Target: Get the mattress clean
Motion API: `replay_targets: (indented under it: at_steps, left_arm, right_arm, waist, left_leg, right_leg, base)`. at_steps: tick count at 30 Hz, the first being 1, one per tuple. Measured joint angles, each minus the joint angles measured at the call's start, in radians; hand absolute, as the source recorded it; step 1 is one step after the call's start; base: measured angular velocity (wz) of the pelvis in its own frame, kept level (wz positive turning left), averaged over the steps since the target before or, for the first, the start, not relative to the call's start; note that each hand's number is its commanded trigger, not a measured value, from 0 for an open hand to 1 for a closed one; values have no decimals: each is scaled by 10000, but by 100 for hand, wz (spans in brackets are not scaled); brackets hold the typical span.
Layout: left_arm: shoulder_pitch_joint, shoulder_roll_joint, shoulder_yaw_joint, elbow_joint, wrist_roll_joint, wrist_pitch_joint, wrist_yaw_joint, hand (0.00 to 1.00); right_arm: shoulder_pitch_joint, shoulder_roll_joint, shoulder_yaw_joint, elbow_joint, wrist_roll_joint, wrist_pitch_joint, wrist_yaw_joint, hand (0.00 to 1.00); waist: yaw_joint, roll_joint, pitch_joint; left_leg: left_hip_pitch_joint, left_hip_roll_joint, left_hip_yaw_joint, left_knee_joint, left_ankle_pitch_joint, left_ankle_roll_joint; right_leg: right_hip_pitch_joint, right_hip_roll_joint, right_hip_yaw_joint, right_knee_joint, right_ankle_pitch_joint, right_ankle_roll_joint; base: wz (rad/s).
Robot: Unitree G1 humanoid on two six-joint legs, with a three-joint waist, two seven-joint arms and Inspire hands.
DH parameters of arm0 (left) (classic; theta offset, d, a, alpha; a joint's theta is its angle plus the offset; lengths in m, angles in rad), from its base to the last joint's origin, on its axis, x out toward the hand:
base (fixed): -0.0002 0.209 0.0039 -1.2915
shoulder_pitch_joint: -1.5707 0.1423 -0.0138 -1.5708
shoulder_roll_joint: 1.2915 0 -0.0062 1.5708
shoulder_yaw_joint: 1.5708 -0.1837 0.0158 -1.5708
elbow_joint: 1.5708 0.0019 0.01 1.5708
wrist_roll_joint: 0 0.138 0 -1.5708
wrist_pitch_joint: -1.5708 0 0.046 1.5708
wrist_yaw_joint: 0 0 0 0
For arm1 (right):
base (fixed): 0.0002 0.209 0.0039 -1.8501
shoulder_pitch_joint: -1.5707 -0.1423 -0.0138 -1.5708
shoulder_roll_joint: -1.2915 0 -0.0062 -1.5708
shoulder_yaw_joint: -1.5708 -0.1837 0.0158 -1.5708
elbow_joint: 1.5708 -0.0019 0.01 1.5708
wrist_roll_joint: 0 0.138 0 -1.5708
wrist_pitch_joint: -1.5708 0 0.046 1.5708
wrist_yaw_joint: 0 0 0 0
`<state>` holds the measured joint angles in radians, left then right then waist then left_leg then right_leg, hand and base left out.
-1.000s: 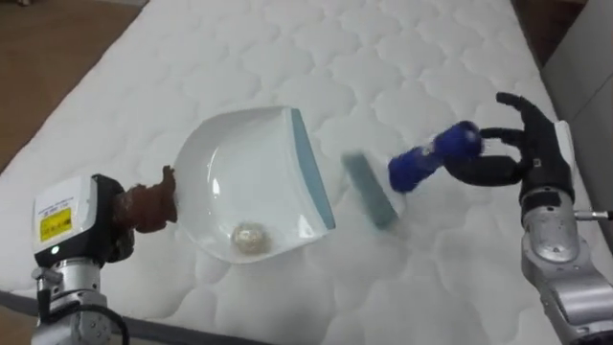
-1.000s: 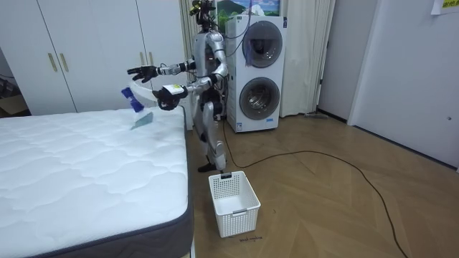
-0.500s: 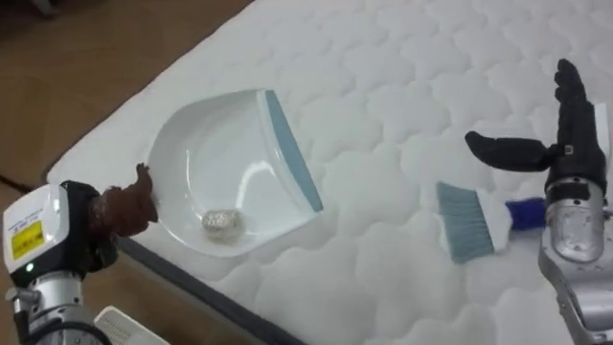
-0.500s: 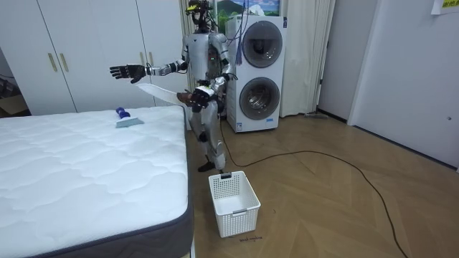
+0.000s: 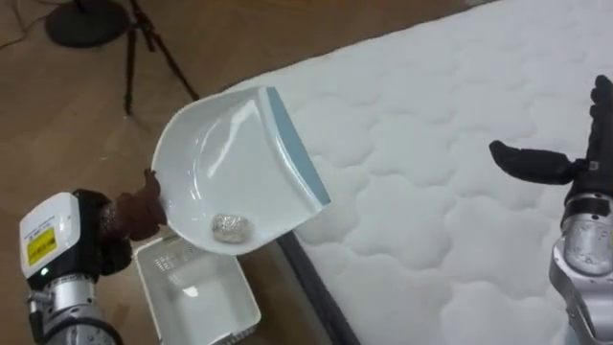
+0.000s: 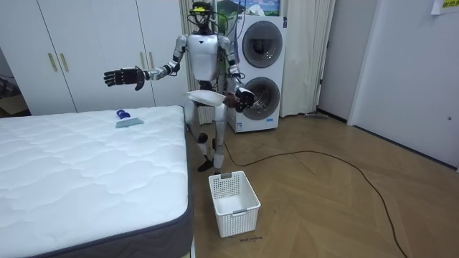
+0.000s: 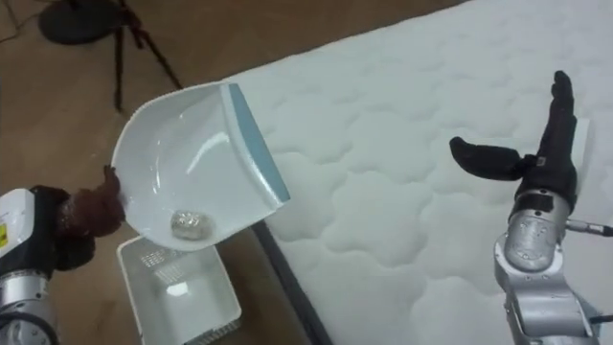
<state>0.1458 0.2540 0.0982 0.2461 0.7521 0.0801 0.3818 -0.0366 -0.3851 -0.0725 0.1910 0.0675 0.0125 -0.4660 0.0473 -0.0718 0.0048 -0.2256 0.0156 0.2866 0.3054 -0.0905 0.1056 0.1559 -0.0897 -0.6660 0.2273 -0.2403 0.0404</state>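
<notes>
The robot stands at the corner of the bed, in front of the washing machines. Its left hand (image 5: 107,235), at the lower left of the frame, is closed round the brown handle (image 5: 146,196) of a white dustpan (image 5: 225,158). The pan hangs in the air just off the edge of the quilted mattress (image 5: 441,172), above a white slotted basket (image 5: 196,297) on the floor. A small crumpled ball (image 5: 230,227) lies inside the pan, against its lower wall.

The pan's long axis runs from the handle at the left to the grey-blue lip (image 5: 299,149) at the right. Its mouth therefore points towards the bed rather than down at the basket, and it looks rolled slightly towards the bottom of the frame.

The pan is probably light, stiff plastic with a smooth, slippery floor, so the handle is the sensible place to hold it. The ball looks nearly weightless and free to roll, and a quick tilt could send it past the basket rim.

The right hand (image 5: 575,163), at the right edge, is held over the mattress with its fingers straight and thumb spread wide, and it carries nothing. In the room view a blue-handled brush (image 6: 128,120) lies on the bed.
</notes>
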Motion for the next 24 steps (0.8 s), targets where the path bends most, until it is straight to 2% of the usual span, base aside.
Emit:
replay_targets:
  at_steps: [3,4,5,6,7,8,9,11,12,13,14,15,17,18,19,20,21,22,23,24]
  left_arm:
    - [-2,4,-2,-23,-42,-9,3,100]
    - [-22,35,2,-92,-11,-30,14,100]
    - [-61,42,0,-105,-21,-50,42,100]
    - [-80,33,-4,-104,-20,-72,58,100]
    - [-83,27,1,-105,-15,-94,110,100]
    - [-84,26,-5,-104,-11,-102,165,100]
    - [-83,28,-7,-104,-13,-112,170,100]
    - [-95,144,-6,-104,5,-156,210,100]
    - [-107,165,-20,-103,12,-155,210,100]
    - [-116,236,-28,-94,58,-157,204,100]
    - [-121,349,-49,-71,75,-166,194,100]
    - [-143,374,-50,-69,105,-175,193,100]
    - [-199,430,-60,-63,259,-222,193,100]
    - [-236,480,-105,-27,253,-255,195,100]
    - [-339,622,-227,101,252,-346,193,100]
    - [-470,792,-379,240,314,-384,183,100]
    - [-485,841,-433,310,404,-377,173,100]
    - [-453,838,-468,403,616,-353,119,100]
    - [-454,829,-468,405,708,-332,-8,100]
    - [-463,826,-472,400,727,-332,-21,100]
  right_arm:
    - [7,3,78,0,20,0,-134,0]
    - [30,39,133,-1,31,0,-153,0]
    - [29,80,177,-3,26,-7,-151,0]
    - [28,93,190,-2,25,-7,-151,0]
    - [8,203,202,-3,2,-11,-175,0]
    - [23,312,214,-1,-46,-12,-232,0]
    - [69,354,214,-1,-106,-12,-262,0]
    - [352,498,314,3,-289,11,-457,0]
    - [387,507,358,4,-296,19,-497,0]
    - [398,549,491,5,-370,33,-542,0]
    - [401,638,536,5,-436,33,-539,0]
    - [401,646,530,5,-523,34,-550,0]
    - [386,638,489,-7,-755,17,-570,0]
    - [389,639,489,-8,-787,8,-576,0]
    - [388,643,489,-8,-864,-32,-579,0]
    - [393,650,491,-7,-1041,-153,-586,0]
    - [394,654,506,-13,-1138,-227,-586,0]
    - [390,651,507,-104,-1243,-357,-576,0]
    - [360,625,498,-147,-1494,-395,-566,0]
    - [358,607,498,-147,-1602,-396,-548,0]
  waist:
    - [385,189,-98]
    - [423,214,-103]
    - [531,241,-85]
    - [641,260,-73]
    - [778,292,-53]
    - [678,374,1]
    - [581,436,39]
    - [297,447,53]
    - [215,446,57]
    - [0,451,83]
    - [-151,441,103]
    - [-202,400,106]
    - [-459,310,120]
    - [-544,254,124]
    - [-714,42,130]
    - [-726,-191,186]
    - [-680,-282,167]
    - [-470,-364,134]
    - [-258,-287,186]
    - [-207,-210,231]
  left_leg:
    - [120,-98,-351,-62,-78,69]
    - [208,-129,-558,-50,-158,204]
    - [254,-203,-948,-20,-185,255]
    - [281,-268,-1144,-35,-178,266]
    - [276,-436,-1592,-52,-156,298]
    - [254,-643,-2273,-58,-95,365]
    - [255,-774,-2774,-73,-27,380]
    - [293,-1250,-4590,-351,268,241]
    - [307,-1349,-5044,-380,351,196]
    - [378,-1580,-6295,-400,549,88]
    - [492,-1757,-7441,-477,683,-80]
    - [589,-1841,-8020,-545,755,-187]
    - [987,-2043,-10147,-935,1138,-764]
    - [1030,-2044,-10403,-1027,1243,-925]
    - [972,-2048,-10279,-1104,1327,-1076]
    - [651,-2040,-9024,-934,1179,-986]
    - [412,-2061,-8340,-721,1023,-903]
    - [94,-2406,-8011,-196,652,-894]
    - [24,-2671,-8278,111,469,-644]
    - [32,-2738,-8563,181,450,-615]
  right_leg:
    - [-253,-326,32,1206,-18,29]
    - [-526,-554,253,2015,-93,85]
    - [-890,-675,818,2612,-301,126]
    - [-1122,-668,1072,2812,-393,73]
    - [-1540,-566,1430,2877,-511,-25]
    - [-1799,-325,1688,2790,-575,-143]
    - [-1878,-123,1842,2607,-590,-183]
    - [-2285,511,2567,1566,-458,-375]
    - [-2382,671,2773,1313,-376,-430]
    - [-2573,1077,3267,846,-114,-517]
    - [-2754,1424,3906,515,222,-689]
    - [-2859,1579,4251,417,397,-756]
    - [-3084,2098,5308,-97,1078,-836]
    - [-3071,2150,5463,-246,1261,-834]
    - [-2940,2037,5654,-495,1613,-762]
    - [-2757,1725,5538,-620,1838,-599]
    - [-2683,1512,5495,-599,1907,-536]
    - [-2535,1202,5518,-506,2240,-471]
    - [-2437,1133,5619,-522,2090,-437]
    - [-2437,1165,5579,-525,2070,-447]
  base:
    - [26]
    - [23]
    - [16]
    - [0]
    - [7]
    - [28]
    - [67]
    - [83]
    - [84]
    - [92]
    - [97]
    - [95]
    - [105]
    - [129]
    - [126]
    - [112]
    - [70]
    - [32]
    - [29]
    - [41]
